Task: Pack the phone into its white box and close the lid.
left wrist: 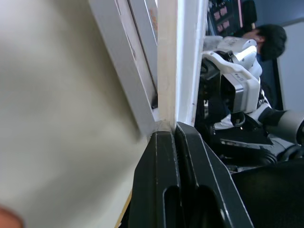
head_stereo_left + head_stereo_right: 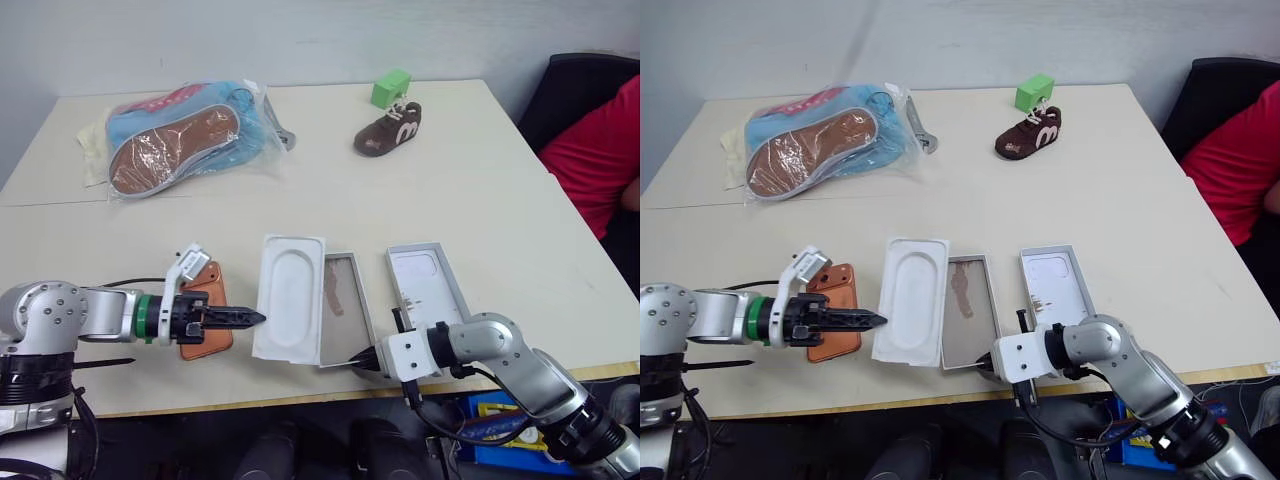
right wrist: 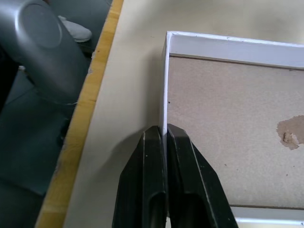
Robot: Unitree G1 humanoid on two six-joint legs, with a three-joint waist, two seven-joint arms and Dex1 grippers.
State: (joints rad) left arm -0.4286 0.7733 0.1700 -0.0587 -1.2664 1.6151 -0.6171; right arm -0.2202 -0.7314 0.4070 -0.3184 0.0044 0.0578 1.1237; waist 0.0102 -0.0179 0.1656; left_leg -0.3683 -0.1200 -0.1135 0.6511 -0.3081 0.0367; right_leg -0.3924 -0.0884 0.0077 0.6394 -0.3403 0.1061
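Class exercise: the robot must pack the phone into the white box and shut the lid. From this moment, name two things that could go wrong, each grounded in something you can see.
1. The right hand pinches only the thin wall of the white box near the table edge; a pull might tip the tray or drag it off.
2. The flat white panel leans on the box's rim, and the left hand, shut on its edge, holds it; a push could slide it over the opening, blocking the phone.

White letter "m" on brown shoe [image 2: 388,129]
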